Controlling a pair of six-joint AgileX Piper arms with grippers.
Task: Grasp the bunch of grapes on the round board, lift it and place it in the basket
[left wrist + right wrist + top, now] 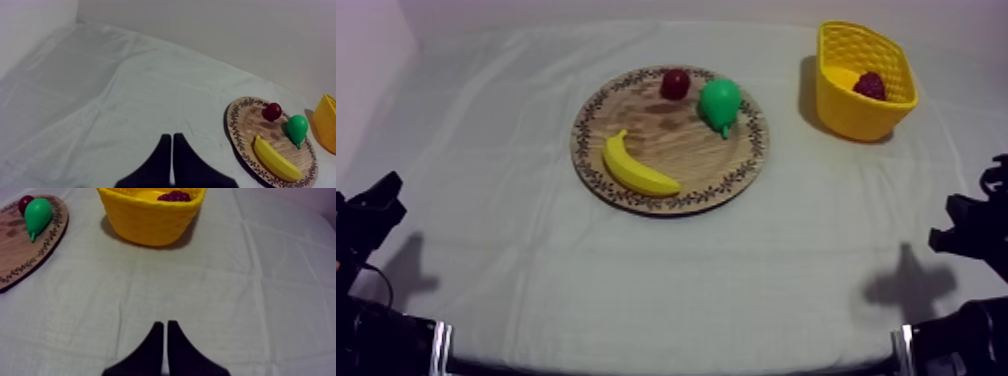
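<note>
While the bunch of grapes [869, 85] lies inside the yellow basket [851, 112] at the far right, the wooden board [676, 142] holds just a banana [636, 168], a pear [719, 102] and a small red fruit [675, 83]. Left gripper [172, 136] and right gripper [165, 323] rest near, both clenched on nothing; task apparently complete.

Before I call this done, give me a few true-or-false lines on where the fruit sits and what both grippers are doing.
The bunch of grapes lies in the yellow basket. True.
The banana is in the basket as well. False: it lies on the wooden board.
The left gripper is shut on nothing. True.
The right gripper holds the pear. False: it is shut on nothing above the cloth; the pear lies on the board.
The small red fruit lies on the board. True.
</note>
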